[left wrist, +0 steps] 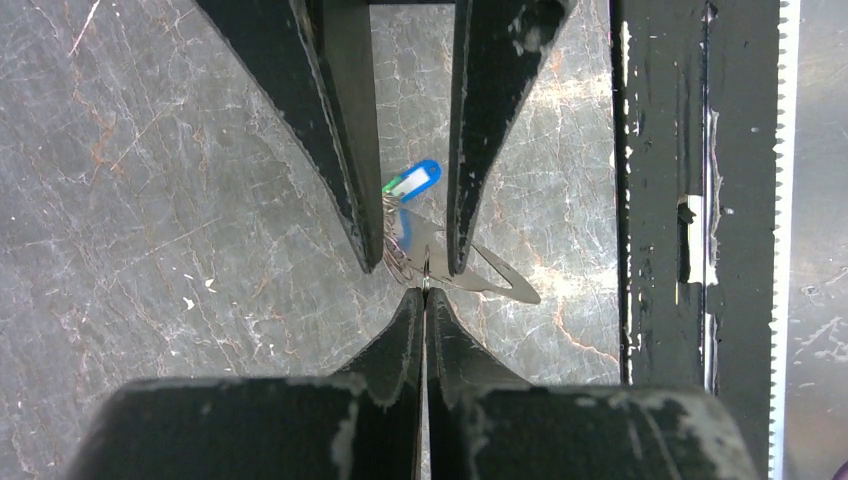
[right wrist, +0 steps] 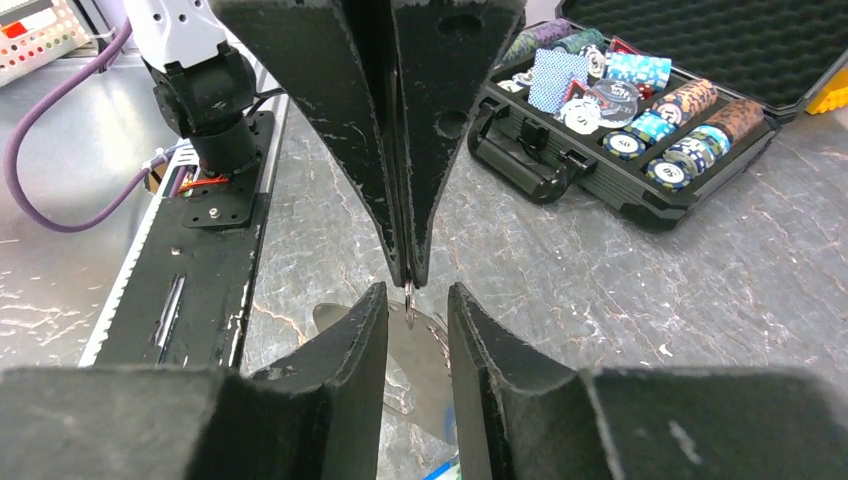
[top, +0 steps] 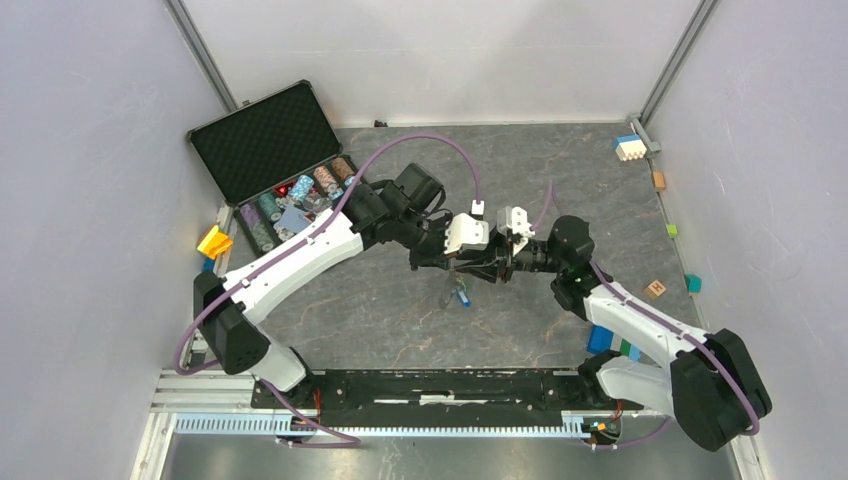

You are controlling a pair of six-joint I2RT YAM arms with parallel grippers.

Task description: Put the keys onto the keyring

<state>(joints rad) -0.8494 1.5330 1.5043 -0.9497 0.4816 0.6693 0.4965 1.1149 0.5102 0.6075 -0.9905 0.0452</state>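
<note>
My left gripper [left wrist: 425,298] is shut, pinching a thin metal piece that looks like the keyring [left wrist: 426,283] seen edge-on above the table. Wire loops of the ring [left wrist: 396,256] hang beside it. A blue-tagged key [left wrist: 421,179] and a green tag [left wrist: 392,186] dangle below. The black-tagged key is not visible. My right gripper [right wrist: 417,300] is open, with its fingers [right wrist: 350,330] either side of the left gripper's tip [right wrist: 409,278] and the metal piece [right wrist: 408,297]. In the top view both grippers [top: 486,266] meet mid-table, with the blue key [top: 462,297] hanging beneath.
An open black case of poker chips [top: 270,165] stands at the back left and also shows in the right wrist view [right wrist: 640,110]. Toy blocks lie at the edges: yellow [top: 214,242], white-blue [top: 628,147], wooden [top: 655,289], blue [top: 600,338]. A black rail [top: 430,385] runs along the front.
</note>
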